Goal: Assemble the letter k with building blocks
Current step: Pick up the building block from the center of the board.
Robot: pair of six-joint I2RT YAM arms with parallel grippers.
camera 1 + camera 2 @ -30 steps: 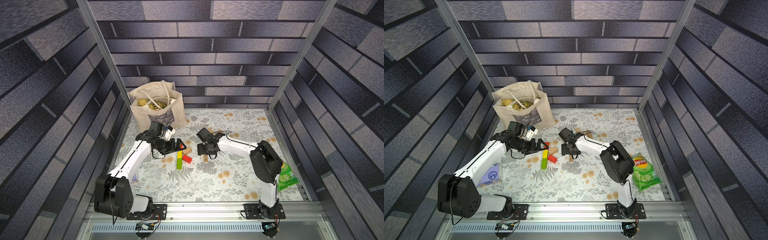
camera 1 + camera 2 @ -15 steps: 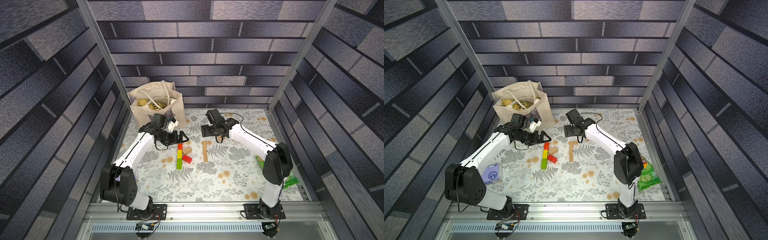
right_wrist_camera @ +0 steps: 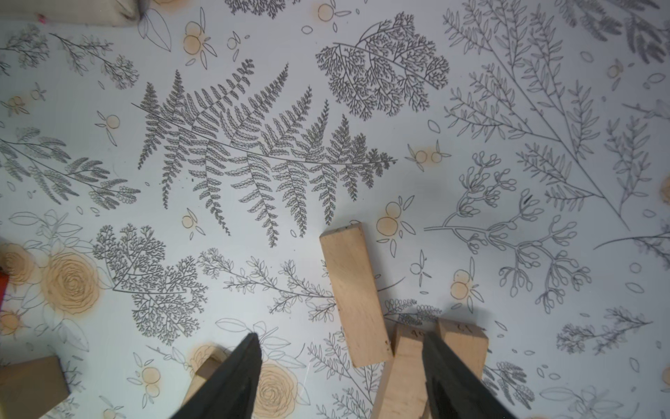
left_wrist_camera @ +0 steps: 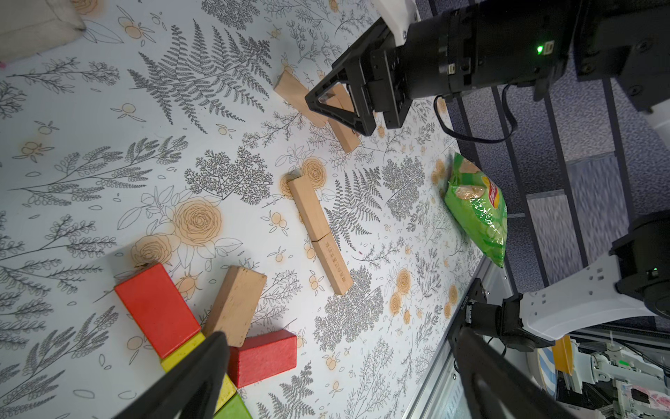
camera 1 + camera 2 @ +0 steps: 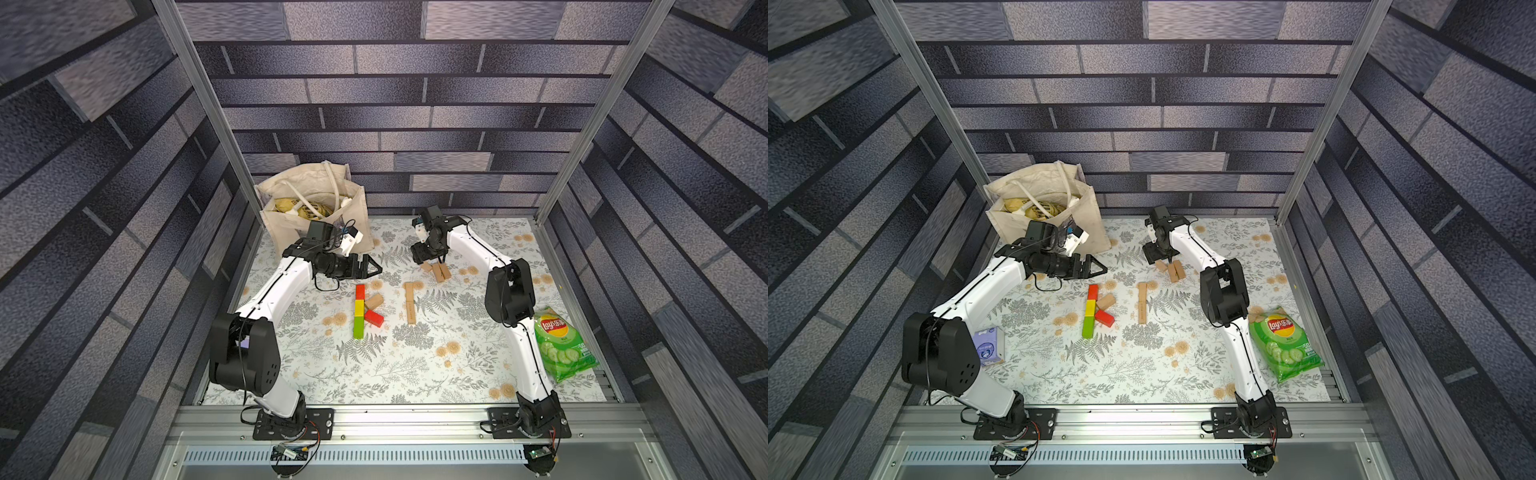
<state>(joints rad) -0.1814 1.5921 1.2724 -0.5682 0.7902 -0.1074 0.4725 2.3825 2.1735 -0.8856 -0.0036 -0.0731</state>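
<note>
The plain blocks (image 5: 436, 272) sit bunched at the back of the counter (image 5: 415, 365), three of them touching and one skewed. Right gripper (image 5: 432, 262) hangs right over them, jaws spread, nothing held.

My worry: they're packed so tight that closing could pinch two at once or kick the skewed one away.

The K (image 5: 363, 311) mid-counter looks pretty much there, with a red, yellow and green spine plus plain and red arms. Left gripper (image 5: 371, 266) hovers near its red top end, wide open and empty.

Both arms reach forward with elbows bent, the left end effector (image 5: 371, 266) slanting down with jaws spread wide, the right end effector (image 5: 429, 261) pointing down, jaws apart.
</note>
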